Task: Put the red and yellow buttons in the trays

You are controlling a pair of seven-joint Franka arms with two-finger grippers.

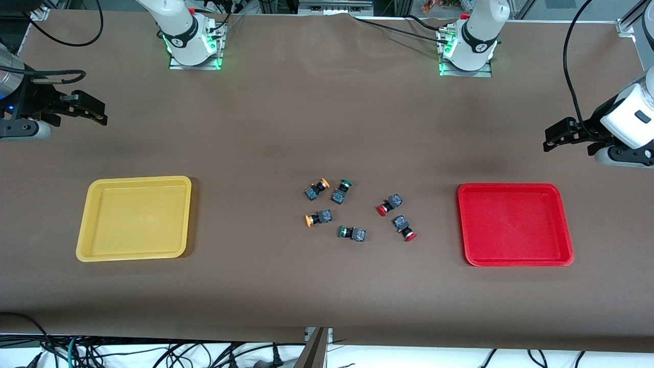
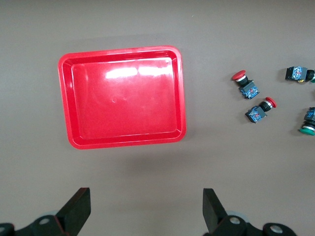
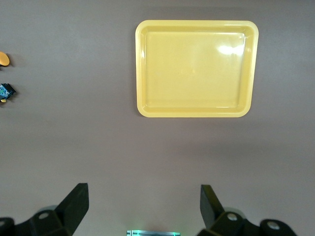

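We see a long table [image 1: 286, 128] covered in plain brown sheeting, with both arm bases bolted along its edge farthest from the front camera and tangled cables hanging past the near edge.

The yellow tray [image 1: 87, 225] lies toward the right arm's end and the red tray [image 1: 564, 225] toward the left arm's end; neither holds anything.

Between them, well apart from both, sits a loose cluster of switches. Two yellow buttons [image 1: 317, 188] [image 1: 319, 218] lie on the yellow tray's side of the cluster. Two red buttons [image 1: 390, 204] [image 1: 404, 228] lie on the red tray's side. Two green buttons [image 1: 341, 191] [image 1: 353, 233] lie between them.

The left gripper [image 1: 552, 138] hangs over bare table at its own end, fingers [image 2: 78, 209] spread wide and holding nothing. The right gripper [image 1: 94, 112] waits likewise at its end, fingers [image 3: 76, 201] wide apart.
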